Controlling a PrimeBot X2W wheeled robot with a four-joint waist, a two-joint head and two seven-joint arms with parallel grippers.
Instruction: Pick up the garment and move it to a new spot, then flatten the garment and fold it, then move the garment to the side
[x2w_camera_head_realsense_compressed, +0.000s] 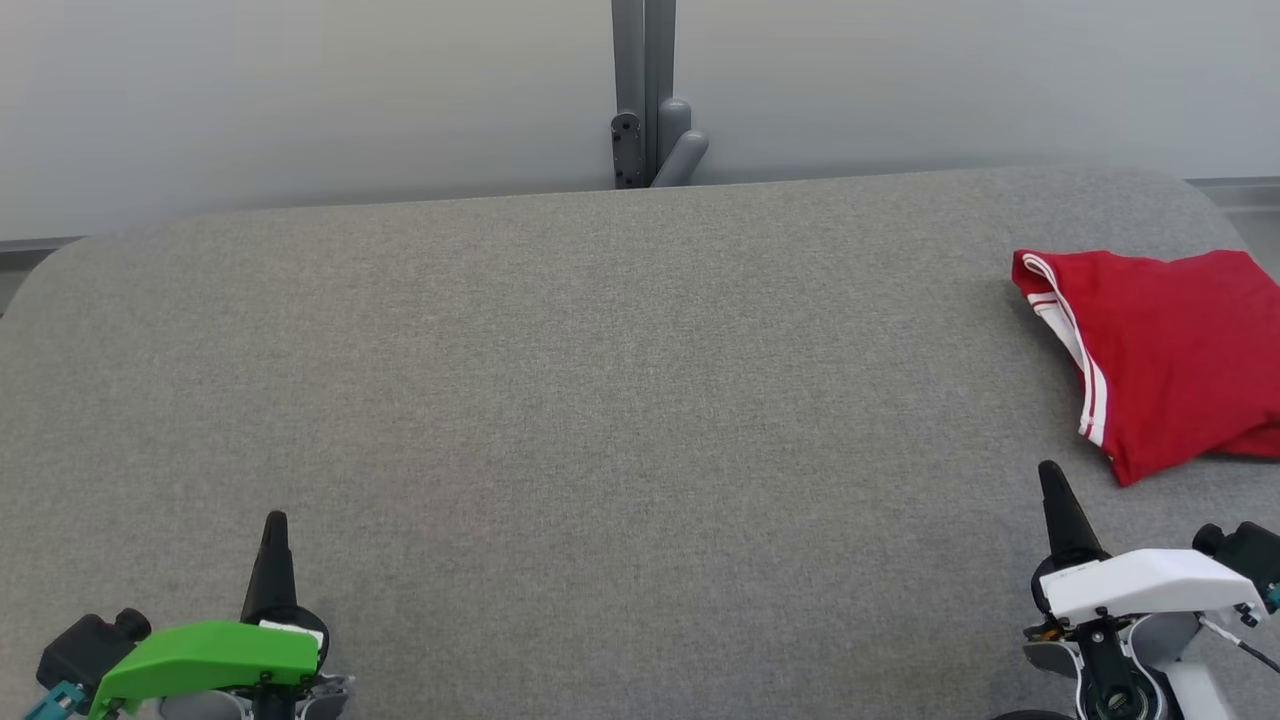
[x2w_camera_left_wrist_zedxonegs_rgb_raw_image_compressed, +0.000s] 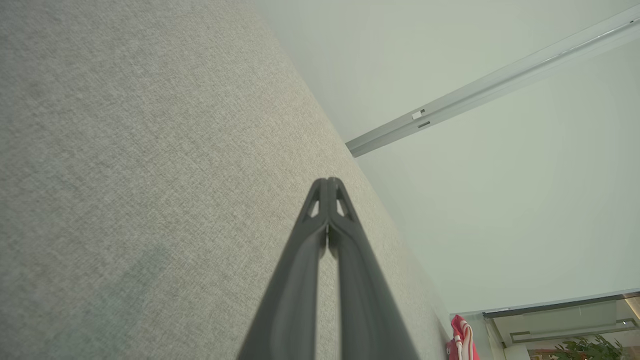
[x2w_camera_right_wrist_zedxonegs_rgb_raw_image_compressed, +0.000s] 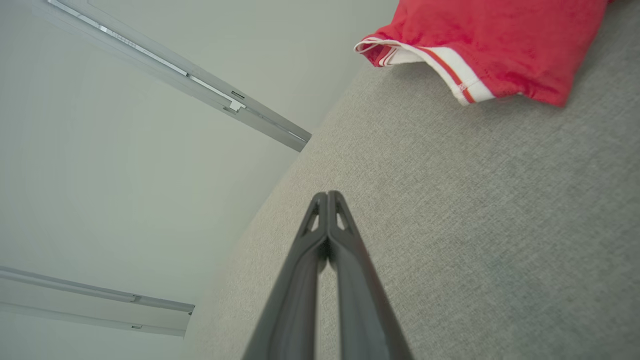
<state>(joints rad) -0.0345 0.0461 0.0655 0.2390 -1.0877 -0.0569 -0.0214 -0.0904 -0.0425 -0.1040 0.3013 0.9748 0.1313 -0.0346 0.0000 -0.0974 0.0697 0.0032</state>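
The garment (x2w_camera_head_realsense_compressed: 1165, 350) is a red piece with white-striped trim, lying folded at the far right of the grey table (x2w_camera_head_realsense_compressed: 600, 400); it also shows in the right wrist view (x2w_camera_right_wrist_zedxonegs_rgb_raw_image_compressed: 500, 45) and as a small red patch in the left wrist view (x2w_camera_left_wrist_zedxonegs_rgb_raw_image_compressed: 462, 340). My left gripper (x2w_camera_head_realsense_compressed: 275, 525) rests at the lower left, shut and empty (x2w_camera_left_wrist_zedxonegs_rgb_raw_image_compressed: 327, 182). At the lower right, my right gripper (x2w_camera_head_realsense_compressed: 1050, 472) is shut on nothing (x2w_camera_right_wrist_zedxonegs_rgb_raw_image_compressed: 327, 196), just short of the garment's near corner.
A grey post with a bracket (x2w_camera_head_realsense_compressed: 650, 110) stands behind the table's back edge against a pale wall. The table's rounded corners lie at the far left and far right. A plant (x2w_camera_left_wrist_zedxonegs_rgb_raw_image_compressed: 585, 347) shows far off in the room.
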